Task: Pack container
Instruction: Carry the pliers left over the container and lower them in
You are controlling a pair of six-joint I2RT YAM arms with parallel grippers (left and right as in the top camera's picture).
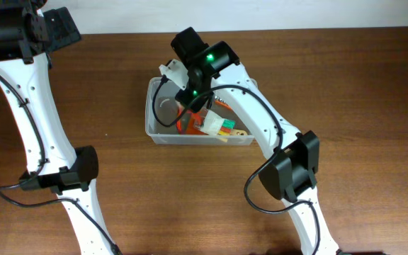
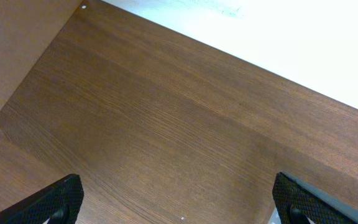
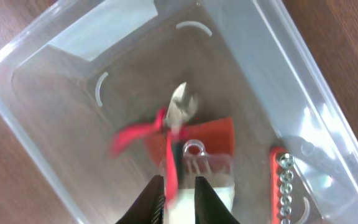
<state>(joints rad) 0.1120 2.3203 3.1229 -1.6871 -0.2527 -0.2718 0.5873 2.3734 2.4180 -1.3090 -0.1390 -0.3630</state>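
The container is a clear tub at the table's middle; in the right wrist view its wall and floor fill the frame. My right gripper hangs inside it, over the left half. A pair of red-handled pliers shows motion-blurred just below my right gripper, one red handle running up between the fingers. The jaws stand slightly apart, with a gap beside the handle. My left gripper is open wide over bare wood at the table's far left corner, holding nothing.
In the tub lie a red bit holder with metal sockets, a clear packet with a white card, an orange-red piece and a green and yellow item. The right arm's links cross the table in front of the tub.
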